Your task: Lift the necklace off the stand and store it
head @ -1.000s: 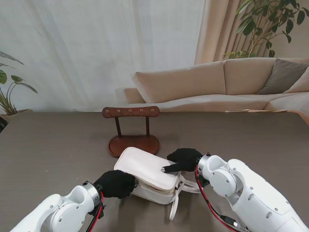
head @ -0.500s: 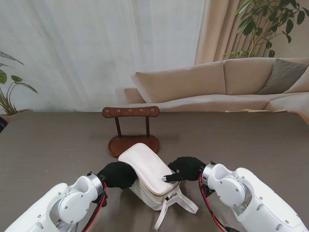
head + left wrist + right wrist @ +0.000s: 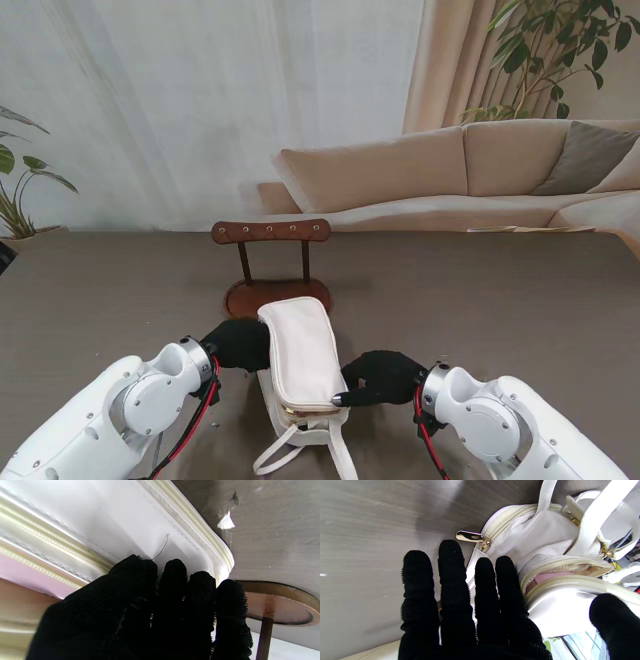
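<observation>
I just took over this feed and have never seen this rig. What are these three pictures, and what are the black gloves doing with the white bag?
The wide picture looks down from the robot's stand. The other two come from wrist cameras and show upside down. The black gloves are the robot's hands. The left hand and right hand press on opposite sides of a white bag, which lies on the table. Its zipper is partly open, showing pink lining. Behind it stands a wooden necklace stand. I cannot make out any necklace.

Dark grey-brown table (image 3: 520, 300), wooden stand (image 3: 277, 296), white bag (image 3: 300, 365) just nearer
</observation>
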### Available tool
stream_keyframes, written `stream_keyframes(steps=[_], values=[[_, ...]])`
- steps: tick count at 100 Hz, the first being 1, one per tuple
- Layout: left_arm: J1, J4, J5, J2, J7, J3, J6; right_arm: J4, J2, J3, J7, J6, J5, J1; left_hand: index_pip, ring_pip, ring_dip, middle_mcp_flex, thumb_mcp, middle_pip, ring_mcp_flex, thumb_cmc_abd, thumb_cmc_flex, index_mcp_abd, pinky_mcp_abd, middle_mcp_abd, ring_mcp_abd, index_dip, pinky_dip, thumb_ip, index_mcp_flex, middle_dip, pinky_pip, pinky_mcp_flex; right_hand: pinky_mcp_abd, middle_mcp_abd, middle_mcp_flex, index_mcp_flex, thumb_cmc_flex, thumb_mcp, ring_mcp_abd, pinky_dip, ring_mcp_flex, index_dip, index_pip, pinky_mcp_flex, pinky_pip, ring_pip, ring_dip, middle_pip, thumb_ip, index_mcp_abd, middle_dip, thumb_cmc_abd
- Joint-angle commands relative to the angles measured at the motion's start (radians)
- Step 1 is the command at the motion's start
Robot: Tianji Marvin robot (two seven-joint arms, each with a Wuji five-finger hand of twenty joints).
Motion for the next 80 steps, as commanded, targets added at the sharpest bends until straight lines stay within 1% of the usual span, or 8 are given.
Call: stream_keyframes(steps=[1, 19, 26, 36, 53, 69, 73, 80], values=[[-0.02, 0.007, -0.008, -0.017, -0.008, 0.001, -0.005, -0.013, -0.007, -0.02, 0.013, -0.022, 0.002, -0.025, 0.017, -0.014, -0.01, 0.009, 0.041, -0.014, 0.036, 0.007, 0.015, -0.046, -0.034, -0.015, 0.017, 0.043, -0.006, -0.025, -0.031, -0.004, -0.004, 0.011, 0.001, 0.0, 0.009, 0.032, 0.017, 0.034, 0.004, 0.009, 0.024, 0.028, 0.022, -0.335, 0.045, 0.015, 0.007, 0.014, 0.016, -0.179, 0.012, -0.024], [-0.035, 0.028, -0.007, -0.018, 0.006, 0.002, -0.022, -0.013, -0.009, -0.033, -0.009, -0.041, -0.004, -0.031, 0.019, -0.017, -0.011, 0.009, 0.045, -0.014, 0.037, 0.006, 0.015, -0.044, -0.035, -0.014, 0.018, 0.042, -0.009, -0.026, -0.031, -0.005, -0.005, 0.012, 0.0, -0.002, 0.011, 0.027, 0.017, 0.042, -0.002, 0.006, 0.028, 0.03, 0.023, -0.331, 0.049, 0.017, 0.007, 0.015, 0.014, -0.184, 0.012, -0.027], [-0.017, 0.011, 0.009, -0.014, -0.007, -0.015, -0.022, -0.014, -0.011, -0.032, -0.025, -0.042, -0.029, -0.029, 0.02, -0.018, -0.011, 0.009, 0.046, -0.015, 0.036, 0.005, 0.015, -0.046, -0.037, -0.016, 0.018, 0.042, -0.011, -0.026, -0.032, -0.004, -0.007, 0.01, -0.001, -0.004, 0.01, 0.019, 0.016, 0.041, -0.004, 0.006, 0.029, 0.03, 0.022, -0.328, 0.051, 0.016, 0.006, 0.015, 0.013, -0.189, 0.012, -0.026], [0.033, -0.032, 0.033, -0.007, -0.032, -0.059, -0.017, -0.025, -0.015, -0.02, -0.041, -0.024, -0.052, -0.028, 0.021, -0.018, -0.011, 0.008, 0.047, -0.015, 0.035, 0.005, 0.014, -0.048, -0.036, -0.016, 0.018, 0.041, -0.013, -0.027, -0.032, -0.004, -0.01, 0.008, 0.003, -0.001, 0.01, 0.011, 0.019, 0.04, 0.002, 0.004, 0.028, 0.029, 0.018, -0.329, 0.051, 0.015, 0.006, 0.015, 0.013, -0.187, 0.012, -0.034], [0.112, -0.092, 0.076, -0.001, -0.052, -0.131, 0.0, -0.066, -0.024, 0.021, -0.09, 0.02, -0.139, -0.03, 0.02, -0.022, -0.012, 0.007, 0.048, -0.017, 0.033, 0.003, 0.017, -0.045, -0.033, -0.014, 0.022, 0.037, -0.017, -0.027, -0.031, -0.003, -0.015, 0.002, 0.011, 0.001, 0.018, 0.018, 0.014, 0.024, 0.006, 0.003, 0.026, 0.025, 0.014, -0.326, 0.054, 0.014, 0.005, 0.013, 0.012, -0.19, 0.01, -0.039], [0.142, -0.114, 0.092, 0.001, -0.059, -0.164, 0.003, -0.104, -0.032, 0.042, -0.146, 0.077, -0.244, -0.024, 0.02, -0.024, -0.012, 0.007, 0.047, -0.018, 0.032, 0.004, 0.017, -0.046, -0.031, -0.012, 0.024, 0.036, -0.018, -0.026, -0.031, -0.002, -0.015, 0.002, 0.014, -0.001, 0.041, 0.041, 0.026, 0.019, 0.004, 0.001, 0.029, 0.018, 0.004, -0.317, 0.058, 0.009, 0.004, 0.007, 0.018, -0.197, 0.008, -0.051], [0.147, -0.117, 0.095, 0.001, -0.061, -0.168, 0.002, -0.11, -0.034, 0.041, -0.166, 0.095, -0.268, -0.02, 0.019, -0.025, -0.013, 0.007, 0.047, -0.018, 0.031, 0.004, 0.017, -0.046, -0.031, -0.014, 0.024, 0.036, -0.018, -0.026, -0.032, -0.002, -0.015, 0.002, 0.014, 0.0, 0.041, 0.036, 0.034, 0.024, 0.002, 0.001, 0.026, 0.016, -0.002, -0.315, 0.057, 0.004, 0.002, 0.003, 0.02, -0.196, 0.008, -0.061], [0.153, -0.123, 0.101, 0.002, -0.066, -0.176, 0.0, -0.117, -0.038, 0.036, -0.189, 0.11, -0.286, -0.008, 0.02, -0.026, -0.013, 0.007, 0.047, -0.018, 0.031, 0.004, 0.017, -0.047, -0.031, -0.014, 0.023, 0.037, -0.018, -0.026, -0.032, -0.002, -0.014, 0.002, 0.014, 0.003, 0.02, -0.001, 0.064, 0.055, -0.003, -0.003, 0.004, 0.003, -0.035, -0.32, 0.053, -0.018, -0.004, -0.007, 0.02, -0.197, 0.008, -0.103]])
